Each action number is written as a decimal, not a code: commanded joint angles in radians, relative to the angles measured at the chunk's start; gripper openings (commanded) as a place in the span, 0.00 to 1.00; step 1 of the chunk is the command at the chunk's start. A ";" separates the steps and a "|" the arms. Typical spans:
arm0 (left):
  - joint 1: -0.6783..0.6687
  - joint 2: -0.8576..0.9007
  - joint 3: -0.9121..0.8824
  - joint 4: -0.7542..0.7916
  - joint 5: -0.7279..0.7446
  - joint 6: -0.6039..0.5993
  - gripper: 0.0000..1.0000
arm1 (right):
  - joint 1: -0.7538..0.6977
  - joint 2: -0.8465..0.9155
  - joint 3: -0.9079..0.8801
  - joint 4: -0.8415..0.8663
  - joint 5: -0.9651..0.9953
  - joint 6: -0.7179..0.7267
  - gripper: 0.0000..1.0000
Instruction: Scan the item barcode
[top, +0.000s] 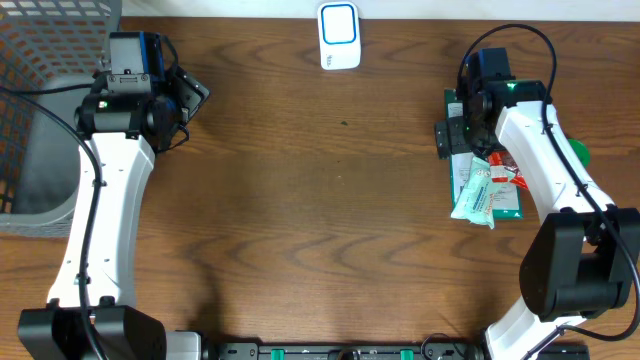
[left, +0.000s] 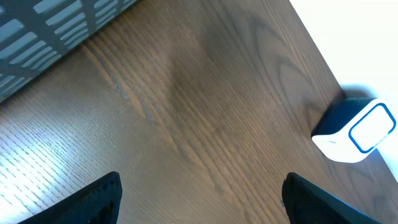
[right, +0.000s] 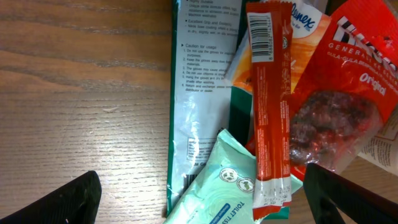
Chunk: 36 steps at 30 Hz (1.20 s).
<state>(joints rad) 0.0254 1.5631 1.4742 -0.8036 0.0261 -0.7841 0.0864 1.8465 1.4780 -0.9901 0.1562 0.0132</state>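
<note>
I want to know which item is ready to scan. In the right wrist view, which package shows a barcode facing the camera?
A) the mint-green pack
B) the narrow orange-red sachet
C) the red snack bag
B: the narrow orange-red sachet shows a black-and-white barcode near its top end, while the visible faces of the mint-green pack and the red snack bag show none.

Bright even light, sharp focus
</note>
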 joint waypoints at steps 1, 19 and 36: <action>0.002 -0.001 0.018 0.000 -0.013 0.010 0.83 | 0.003 0.004 0.018 0.000 -0.005 -0.011 0.99; 0.002 -0.001 0.018 0.000 -0.013 0.010 0.83 | 0.003 0.004 0.018 0.000 -0.005 -0.011 0.99; 0.002 -0.001 0.018 0.000 -0.013 0.010 0.83 | 0.062 -0.410 0.011 0.003 -0.005 -0.011 0.99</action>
<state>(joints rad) 0.0254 1.5631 1.4742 -0.8036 0.0261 -0.7845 0.1242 1.5791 1.4776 -0.9855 0.1513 0.0132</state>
